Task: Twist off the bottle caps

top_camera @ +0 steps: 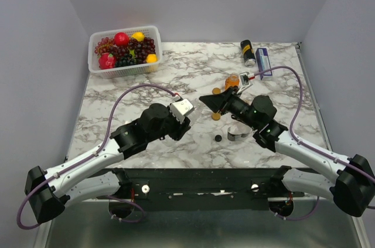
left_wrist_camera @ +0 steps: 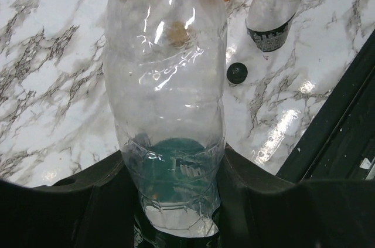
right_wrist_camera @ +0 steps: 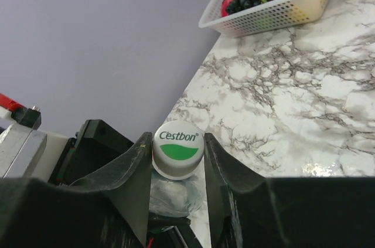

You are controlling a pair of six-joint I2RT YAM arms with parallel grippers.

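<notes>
My left gripper point(left_wrist_camera: 176, 201) is shut on the base end of a clear bottle point(left_wrist_camera: 167, 78) and holds it tilted above the table, cap end up; in the top view the left gripper point(top_camera: 186, 124) sits mid-table. My right gripper point(right_wrist_camera: 177, 145) is shut on that bottle's cap point(right_wrist_camera: 179, 148), white with a green mark, one finger on each side. It faces the left gripper in the top view point(top_camera: 205, 100). A dark cap point(top_camera: 218, 138) and two orange caps point(top_camera: 216, 116) lie loose on the table. An orange juice bottle point(top_camera: 232, 81) lies behind the right gripper. A second clear bottle point(top_camera: 237, 132) lies under the right arm.
A white basket point(top_camera: 124, 50) of fruit stands at the back left. A black can point(top_camera: 248, 52) and a blue box point(top_camera: 263, 59) are at the back right. The black table front rail point(left_wrist_camera: 345, 119) runs close on the near side.
</notes>
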